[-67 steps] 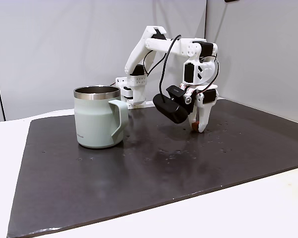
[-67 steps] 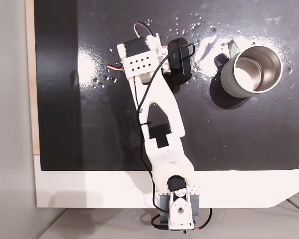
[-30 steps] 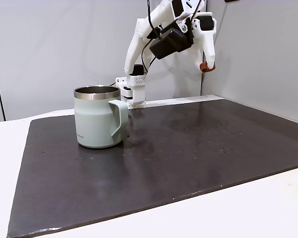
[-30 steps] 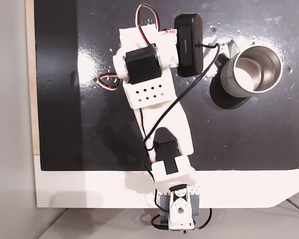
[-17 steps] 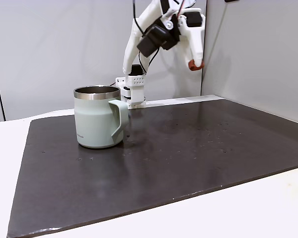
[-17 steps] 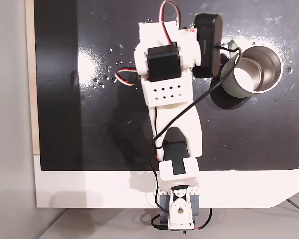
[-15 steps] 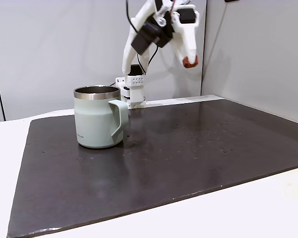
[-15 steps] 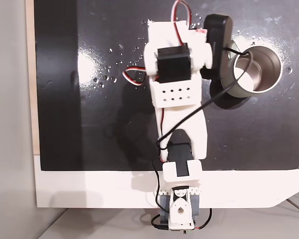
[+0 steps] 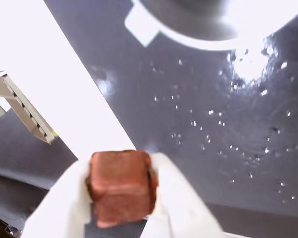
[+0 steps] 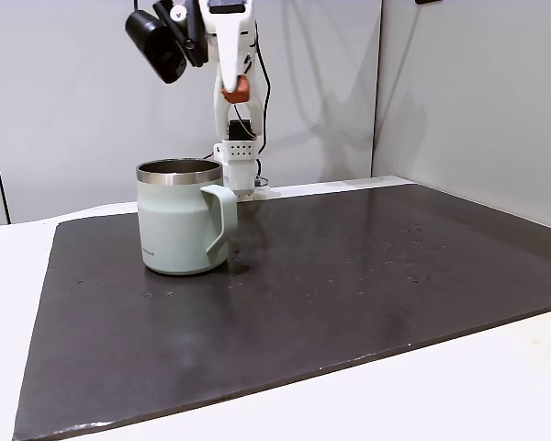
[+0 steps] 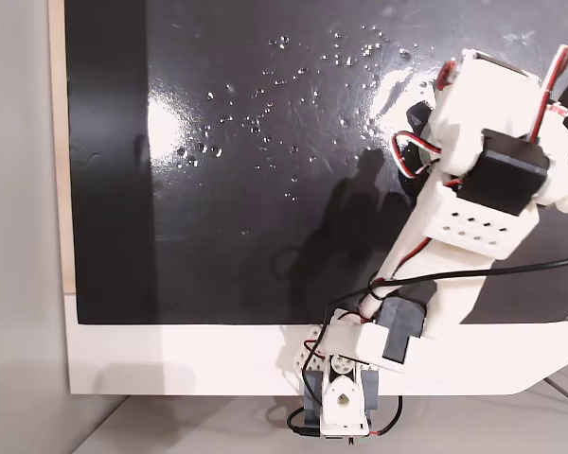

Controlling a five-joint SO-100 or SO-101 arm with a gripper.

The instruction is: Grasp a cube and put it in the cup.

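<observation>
Cube carried high, above and just right of the cup rim in a fixed view.

The small terracotta cube (image 9: 120,186) is clamped between the white fingers (image 9: 69,203) of the gripper (image 10: 235,90). The pale sage-green steel-rimmed mug (image 10: 184,216) stands on the dark tabletop (image 10: 349,285) below. An early release is judged likely to strike the rim or land outside; alignment over the mouth is not confirmed.

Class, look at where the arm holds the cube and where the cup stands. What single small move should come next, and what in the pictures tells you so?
Probably a short move to centre over the cup, then lower. The gripper is shut on the cube, held high above the mat; in the side fixed view it looks a little right of the steel rim. In the wrist view the cube sits clamped between the fingers, with the cup's rim at the top edge.
</observation>
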